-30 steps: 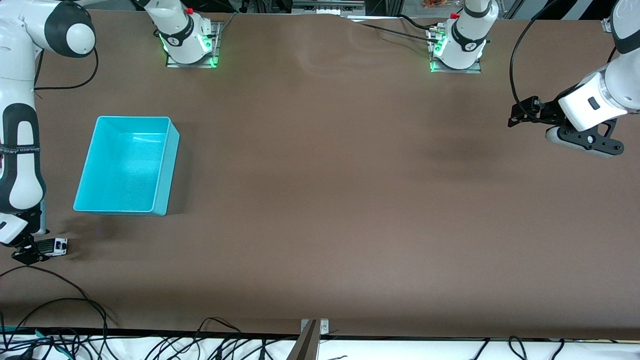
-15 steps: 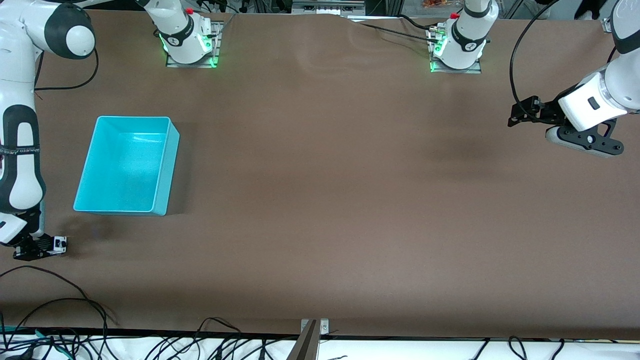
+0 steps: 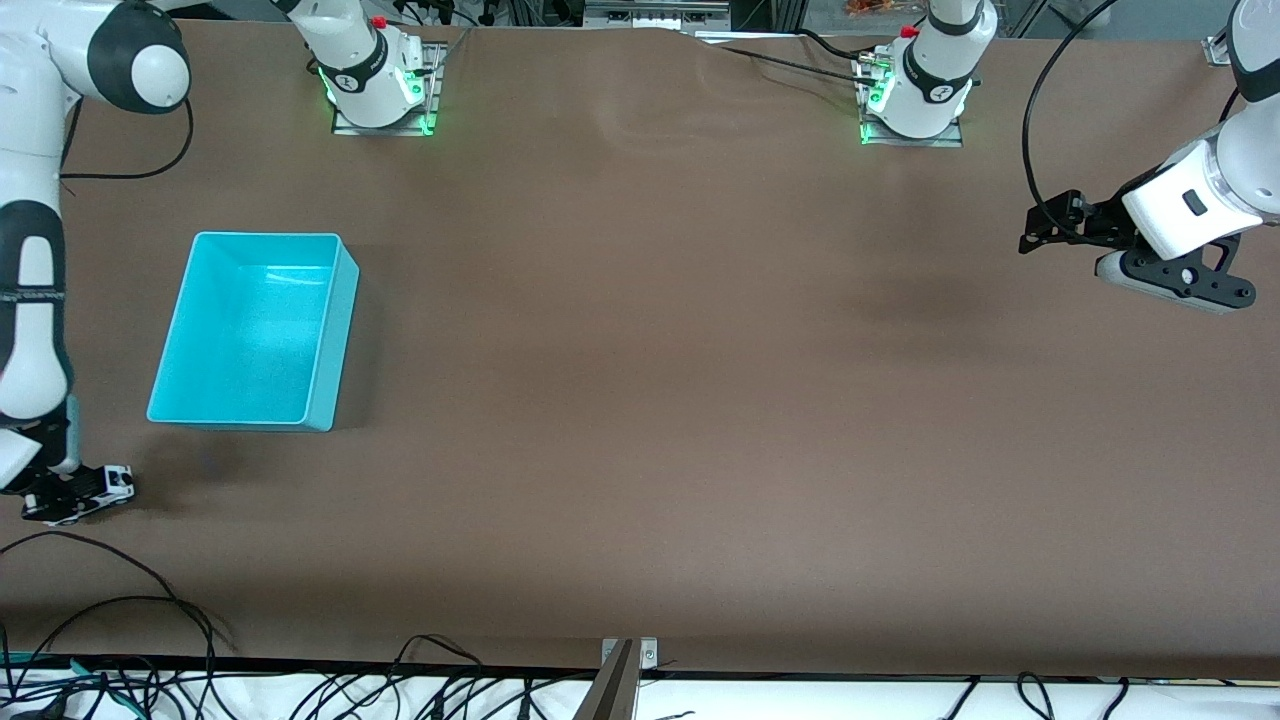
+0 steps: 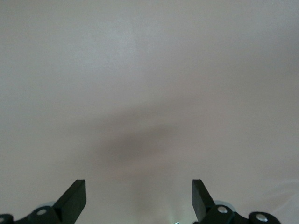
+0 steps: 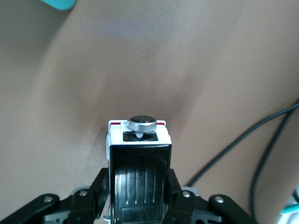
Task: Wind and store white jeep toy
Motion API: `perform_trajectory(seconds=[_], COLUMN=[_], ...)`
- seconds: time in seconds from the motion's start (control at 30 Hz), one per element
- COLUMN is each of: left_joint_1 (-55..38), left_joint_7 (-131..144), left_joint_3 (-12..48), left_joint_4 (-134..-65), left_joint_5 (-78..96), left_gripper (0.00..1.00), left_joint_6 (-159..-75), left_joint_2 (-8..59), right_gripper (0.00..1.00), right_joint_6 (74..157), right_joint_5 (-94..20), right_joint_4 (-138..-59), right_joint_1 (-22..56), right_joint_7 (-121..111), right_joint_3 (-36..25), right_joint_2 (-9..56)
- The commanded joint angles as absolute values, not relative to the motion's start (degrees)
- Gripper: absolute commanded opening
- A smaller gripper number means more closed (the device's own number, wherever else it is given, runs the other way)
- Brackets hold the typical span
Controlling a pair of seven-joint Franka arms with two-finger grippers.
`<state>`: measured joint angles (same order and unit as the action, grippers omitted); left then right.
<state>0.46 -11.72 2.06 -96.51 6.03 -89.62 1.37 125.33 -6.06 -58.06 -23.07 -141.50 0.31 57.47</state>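
Note:
The white jeep toy (image 3: 117, 483) (image 5: 139, 140), with a black roof and a silver knob at its end, sits between the fingers of my right gripper (image 3: 80, 494) (image 5: 138, 186). That gripper is shut on its sides, low over the table at the right arm's end. The toy is nearer to the front camera than the turquoise bin (image 3: 335, 345), whose corner (image 5: 58, 3) shows in the right wrist view. My left gripper (image 3: 1035, 232) (image 4: 138, 193) hangs open over bare table at the left arm's end, with nothing between its fingers.
Black cables (image 3: 110, 600) loop on the table close to the toy, toward the front edge, and two cables show in the right wrist view. Both arm bases (image 3: 380, 90) (image 3: 915, 95) stand along the edge farthest from the front camera.
My right gripper was already around the jeep toy, and the toy has barely moved. The left arm has hardly moved.

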Motion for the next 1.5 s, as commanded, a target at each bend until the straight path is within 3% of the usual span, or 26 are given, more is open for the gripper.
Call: perform_trajectory(seconds=[0.0, 0.6, 1.07, 1.33, 1.47], left_joint_1=[0.7, 0.7, 0.7, 0.9, 0.9], left_joint_7=[-12.6, -12.4, -12.3, -12.3, -12.3], left_joint_3=[2.0, 2.0, 2.1, 2.1, 2.1], left_joint_4=[-94.3, -92.2, -91.1, -91.1, -91.1], left_joint_5=[7.1, 7.0, 6.9, 7.0, 7.0], left_gripper=[1.0, 1.0, 1.0, 1.0, 1.0], left_joint_6=[-88.1, -88.1, -88.1, -88.0, -88.0], left_joint_2=[2.4, 3.4, 4.4, 4.4, 4.4], right_gripper=[0.0, 0.0, 0.0, 0.0, 0.0], right_joint_6=[116.6, 93.6, 94.3, 101.3, 104.4], right_joint_5=[-6.6, -2.7, -2.5, -2.5, -2.5], right_joint_4=[-58.5, -62.4, -91.1, -104.9, -109.8], right_joint_1=[-23.5, -23.0, -17.8, -17.1, -17.1], right_joint_7=[-138.5, -118.3, -99.9, -89.5, -87.4], right_joint_3=[0.2, -1.6, -1.1, 3.2, 3.3], right_joint_2=[50.3, 31.8, 6.7, -2.7, -4.2])
